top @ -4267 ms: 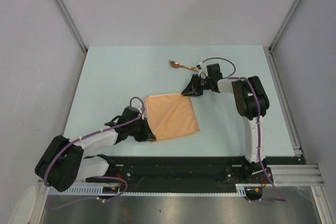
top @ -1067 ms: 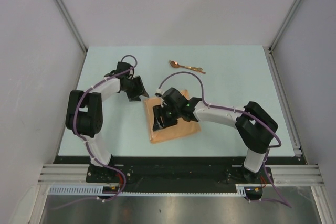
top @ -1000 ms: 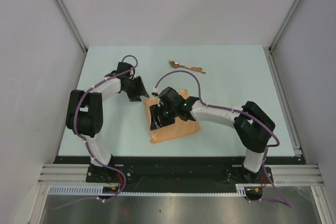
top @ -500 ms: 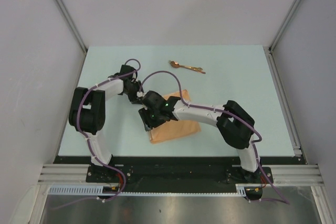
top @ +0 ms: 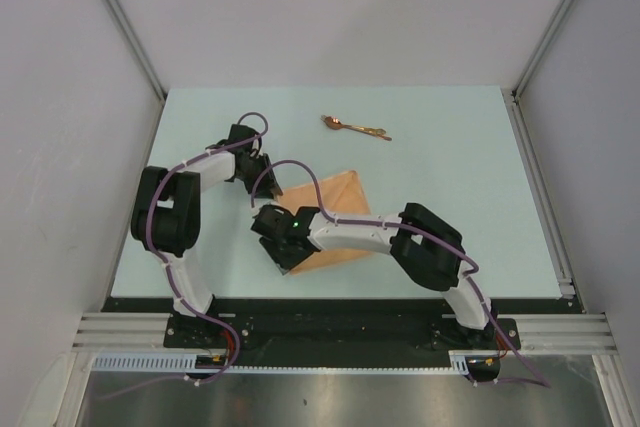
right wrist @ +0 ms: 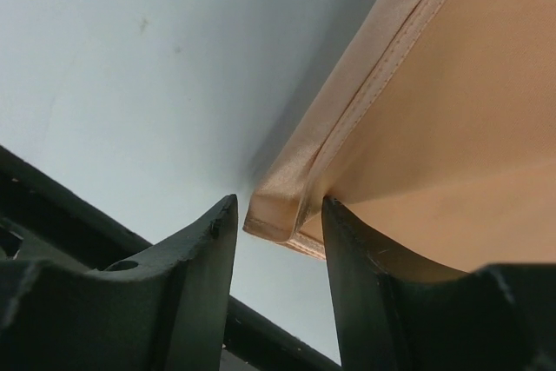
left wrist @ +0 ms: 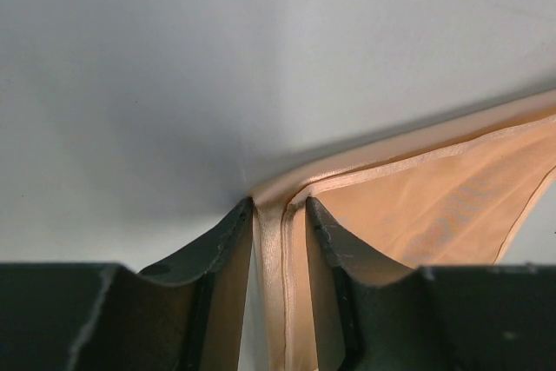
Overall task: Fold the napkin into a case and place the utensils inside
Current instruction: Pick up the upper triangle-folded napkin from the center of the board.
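Note:
The peach-orange napkin [top: 338, 205] lies folded on the pale table. My left gripper [top: 268, 179] is at its far-left corner. In the left wrist view the doubled hem of the napkin [left wrist: 417, 206] runs between the two fingers of my left gripper [left wrist: 278, 219], and a sliver of table shows beside it. My right gripper [top: 287, 257] is at the near-left corner. That folded corner of the napkin [right wrist: 287, 202] sits inside the gap of my right gripper [right wrist: 276, 215] and is not pinched. The copper-gold utensils [top: 355, 127] lie apart at the back.
The table [top: 450, 147] is walled by grey panels, with metal posts at its back corners. A black rail [top: 330, 315] runs along the near edge by the arm bases. The right arm's elbow [top: 430, 247] reaches across the napkin's right side.
The right gripper slid left and nearer across the napkin to its near-left corner. The left gripper moved onto the far-left corner. Both pairs of jaws have widened.

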`<state>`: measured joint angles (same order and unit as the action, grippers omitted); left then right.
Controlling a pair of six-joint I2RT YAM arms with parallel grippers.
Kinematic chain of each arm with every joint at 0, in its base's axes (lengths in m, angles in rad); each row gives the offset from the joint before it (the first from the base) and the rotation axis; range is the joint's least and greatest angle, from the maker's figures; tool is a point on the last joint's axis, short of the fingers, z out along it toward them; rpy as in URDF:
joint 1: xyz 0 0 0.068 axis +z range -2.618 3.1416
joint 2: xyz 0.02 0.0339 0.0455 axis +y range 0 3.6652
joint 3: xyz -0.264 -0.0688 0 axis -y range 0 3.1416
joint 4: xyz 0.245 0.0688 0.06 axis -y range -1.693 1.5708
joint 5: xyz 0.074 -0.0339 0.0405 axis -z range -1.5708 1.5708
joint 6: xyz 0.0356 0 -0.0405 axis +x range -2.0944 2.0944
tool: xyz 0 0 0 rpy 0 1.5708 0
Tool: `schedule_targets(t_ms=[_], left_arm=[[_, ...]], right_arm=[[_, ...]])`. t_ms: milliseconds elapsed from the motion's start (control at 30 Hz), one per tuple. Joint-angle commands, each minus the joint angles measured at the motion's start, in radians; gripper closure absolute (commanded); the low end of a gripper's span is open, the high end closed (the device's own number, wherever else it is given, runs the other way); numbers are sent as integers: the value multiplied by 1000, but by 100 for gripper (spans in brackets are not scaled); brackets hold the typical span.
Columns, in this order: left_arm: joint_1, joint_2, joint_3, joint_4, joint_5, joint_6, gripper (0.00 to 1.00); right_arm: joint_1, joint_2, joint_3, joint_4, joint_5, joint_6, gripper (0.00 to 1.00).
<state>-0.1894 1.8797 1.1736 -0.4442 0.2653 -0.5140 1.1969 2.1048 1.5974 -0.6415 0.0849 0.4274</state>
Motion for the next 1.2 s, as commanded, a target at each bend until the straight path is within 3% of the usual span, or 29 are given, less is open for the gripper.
schedule_targets(t_ms=[0,267,467,733,867,1033,1167], left_arm=[[-2,-21,-23,1,-11,19,63],[-2,-24,-23,-8,-17,23,62],[-1,-44,-29,-4,-40,23,60],[8,-57,-37,-1,-41,16,54],[22,-83,-43,10,-23,14,42],[25,-123,-45,-36,18,-9,35],[31,-217,-98,-16,43,-46,32]], right_arm=[[18,35,52,-21,64,5,52],[26,67,55,-66,99,1,54],[36,83,39,-125,180,-15,62],[61,161,111,-207,305,-21,84],[63,132,125,-186,325,-12,100],[24,-6,32,-10,241,1,100],[-31,-181,-112,143,39,14,100]])
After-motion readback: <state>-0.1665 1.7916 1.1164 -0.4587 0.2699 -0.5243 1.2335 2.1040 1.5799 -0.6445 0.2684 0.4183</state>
